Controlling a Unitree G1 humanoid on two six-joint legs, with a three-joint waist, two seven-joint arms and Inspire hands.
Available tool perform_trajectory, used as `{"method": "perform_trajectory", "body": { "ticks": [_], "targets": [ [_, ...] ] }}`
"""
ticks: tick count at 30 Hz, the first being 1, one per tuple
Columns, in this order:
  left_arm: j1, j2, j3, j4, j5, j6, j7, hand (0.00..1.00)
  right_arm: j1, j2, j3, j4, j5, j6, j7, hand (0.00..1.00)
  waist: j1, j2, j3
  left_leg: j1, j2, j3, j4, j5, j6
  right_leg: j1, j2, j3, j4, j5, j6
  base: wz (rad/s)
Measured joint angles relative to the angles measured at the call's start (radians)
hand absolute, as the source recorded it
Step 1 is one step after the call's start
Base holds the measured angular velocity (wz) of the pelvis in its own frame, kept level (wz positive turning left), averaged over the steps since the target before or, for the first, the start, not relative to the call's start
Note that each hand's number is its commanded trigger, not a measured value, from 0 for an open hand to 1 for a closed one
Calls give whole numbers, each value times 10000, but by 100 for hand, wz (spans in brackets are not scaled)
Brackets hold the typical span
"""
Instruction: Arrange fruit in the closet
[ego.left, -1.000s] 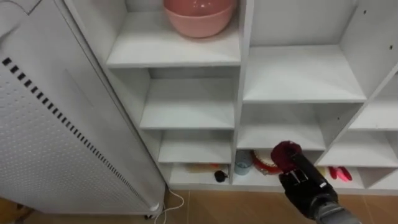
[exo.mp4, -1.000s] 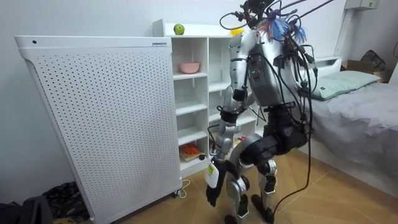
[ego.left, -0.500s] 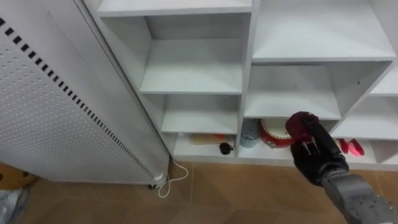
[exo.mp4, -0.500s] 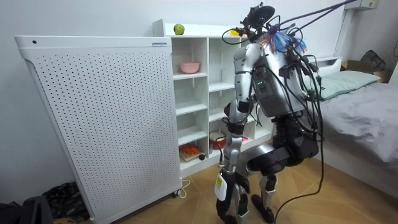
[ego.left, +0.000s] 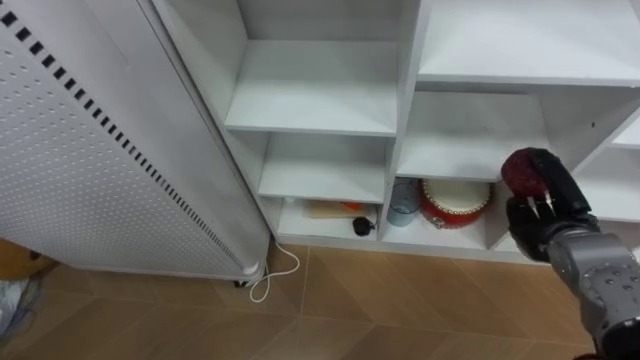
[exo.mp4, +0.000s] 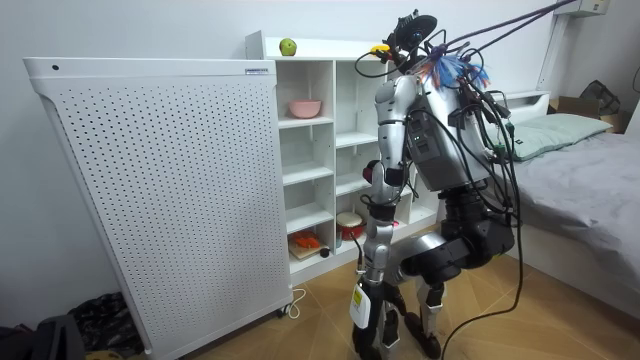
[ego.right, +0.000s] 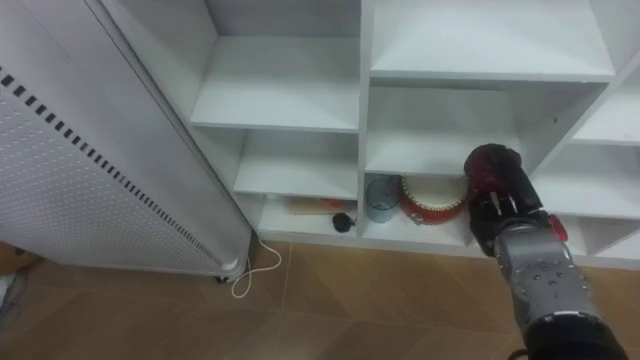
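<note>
By the closet, the right robot hand has lifted the fruit.

Silver torso, tangled dark cables, black right hand.

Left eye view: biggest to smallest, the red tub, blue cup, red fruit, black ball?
1. red tub
2. red fruit and blue cup look alike; the fruit is nearer.
3. black ball
</note>
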Motion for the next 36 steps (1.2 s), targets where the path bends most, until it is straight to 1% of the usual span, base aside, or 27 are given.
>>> {"method": "perform_trajectory", "body": {
  "ticks": [1,2,6,7,12,15,19,21,22,23,27,29,31,36],
  "targets": [
    [0,15,0,0,0,0,0,0,-19,-20,0,-33,-28,-44,-80,23,-2,1,0,-8,-10,0,65,-17,23,0,-13,14,62,-18,21,5],
    [0,34,0,1,0,-1,0,0,-19,-27,0,-100,-82,-52,-157,0,-3,3,-2,-14,-12,-1,131,-36,35,1,-15,29,120,-49,46,4],
    [11,57,6,14,1,-5,0,0,-23,-27,4,-385,-169,-67,-309,0,27,3,-7,-21,-13,3,254,-68,52,1,-14,60,215,-54,55,0],
    [29,57,6,14,3,-5,0,0,-25,-27,4,-411,-226,-95,-324,0,39,7,-15,-20,-7,2,335,-117,50,3,-6,77,282,-70,60,-3],
    [153,57,7,13,11,-12,-7,0,-28,-41,5,-425,-372,-235,-423,0,28,5,-25,0,22,24,508,-133,67,34,14,122,391,-69,59,-2],
    [281,66,8,13,70,-12,-35,0,-29,-89,11,-455,-424,-238,-424,0,34,9,-75,13,39,35,595,-138,71,41,32,160,466,-72,66,-1],
    [363,77,0,11,208,-11,-216,0,-37,-91,67,-762,-440,-248,-447,0,59,-13,-91,45,146,83,655,-175,24,66,142,203,455,-33,101,-7],
    [385,78,-6,8,205,-11,-259,0,-51,-98,138,-761,-442,-247,-474,0,48,-29,-101,116,146,80,651,-175,5,124,150,208,454,-32,103,-2],
    [401,95,-7,9,199,-12,-266,0,-51,-99,168,-761,-445,-247,-508,0,46,-72,-128,141,143,84,632,-168,-11,135,150,216,452,-33,105,0],
    [407,122,-13,9,199,-12,-278,0,-51,-104,215,-762,-452,-247,-515,0,26,-93,-139,160,145,79,628,-161,-21,156,153,211,450,-34,105,0],
    [533,187,-10,10,200,-154,-317,0,-49,-103,227,-755,-451,-247,-663,0,32,-143,-123,341,146,73,600,-170,-31,365,153,193,415,-44,106,0],
    [635,302,-5,10,200,-193,-372,0,-50,-103,222,-755,-452,-247,-708,0,31,-197,-128,433,151,39,603,-195,-38,474,160,163,394,-77,129,0],
    [706,458,-1,11,200,-192,-480,0,-49,-103,218,-755,-452,-247,-742,0,29,-264,-115,464,160,-29,617,-202,-38,567,157,78,361,-87,127,4],
    [873,490,-1,8,212,-167,-578,0,-49,-110,226,-749,-451,-244,-774,0,51,-276,-120,526,172,-46,620,-239,25,700,155,19,244,-73,163,-1]
  ]
}}
